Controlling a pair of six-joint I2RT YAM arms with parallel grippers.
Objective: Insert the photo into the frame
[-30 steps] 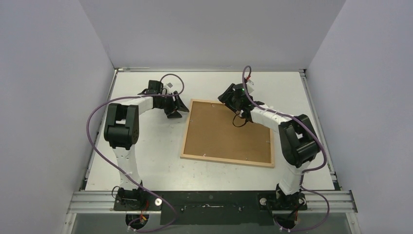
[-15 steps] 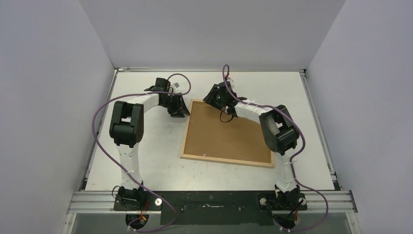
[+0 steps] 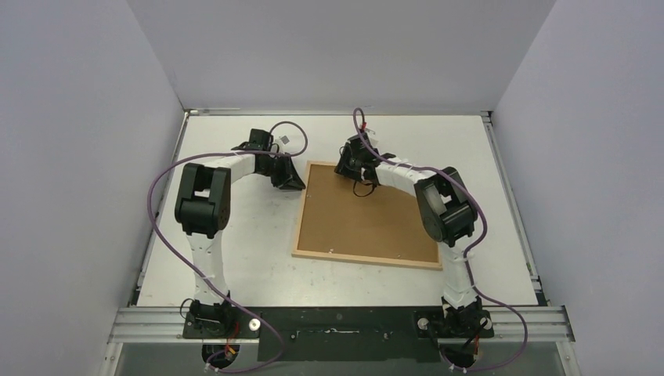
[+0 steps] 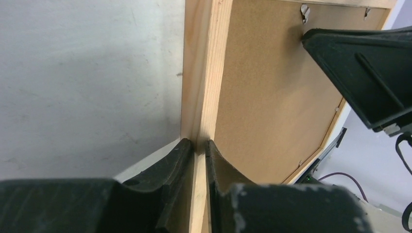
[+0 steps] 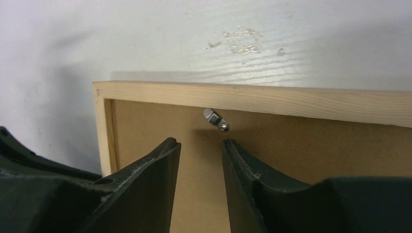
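Flat on the surface (image 3: pixel 235 235) lies the frame (image 3: pixel 365 258), back side up, with the brown backing board (image 3: pixel 368 215) filling it. From above I can't call its long axis. The left claw (image 4: pixel 197 143) is pinching the frame's left bar, which runs straight ahead from its tips. The right claw (image 5: pixel 201 143) hangs over the board, fingers parted on nothing. A metal tab (image 5: pixel 216 119) sits just beyond its tips, and the far bar lies past that.
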